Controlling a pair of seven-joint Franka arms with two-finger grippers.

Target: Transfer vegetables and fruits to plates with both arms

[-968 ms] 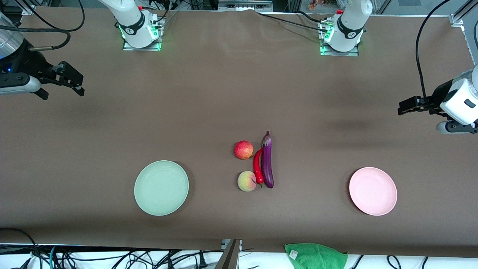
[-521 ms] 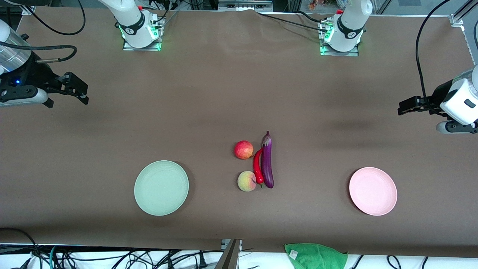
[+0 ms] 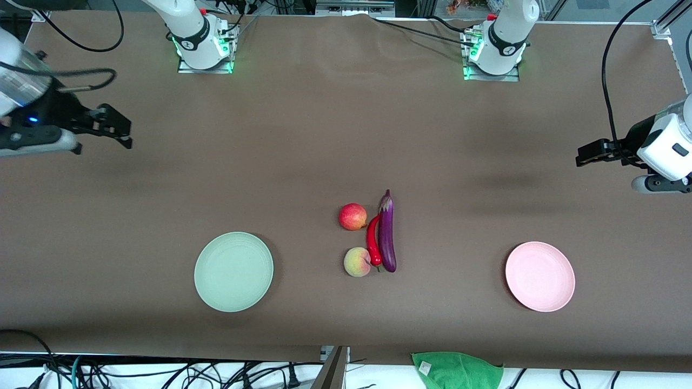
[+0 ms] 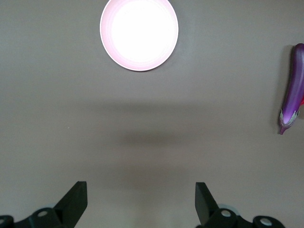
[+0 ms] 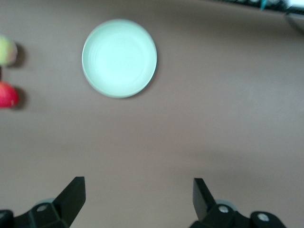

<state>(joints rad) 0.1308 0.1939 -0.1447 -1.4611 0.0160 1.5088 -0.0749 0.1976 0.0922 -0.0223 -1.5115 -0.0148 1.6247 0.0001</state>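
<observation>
A purple eggplant (image 3: 387, 233), a red chili pepper (image 3: 372, 241), a red pomegranate-like fruit (image 3: 352, 216) and a yellow-pink peach (image 3: 357, 262) lie together mid-table. The mint green plate (image 3: 233, 272) lies toward the right arm's end, the pink plate (image 3: 539, 276) toward the left arm's end. My right gripper (image 3: 120, 131) is open and empty over bare table at the right arm's end. My left gripper (image 3: 586, 153) is open and empty over bare table at the left arm's end. The left wrist view shows the pink plate (image 4: 139, 33) and the eggplant (image 4: 292, 88). The right wrist view shows the green plate (image 5: 119, 58), the peach (image 5: 6, 50) and the red fruit (image 5: 7, 95).
A green cloth (image 3: 457, 370) hangs at the table's edge nearest the front camera. Cables (image 3: 611, 70) run above the table at both ends. The arm bases (image 3: 204, 46) stand along the edge farthest from the front camera.
My right gripper has drifted a little toward the middle of the table. The left arm and all objects have not moved.
</observation>
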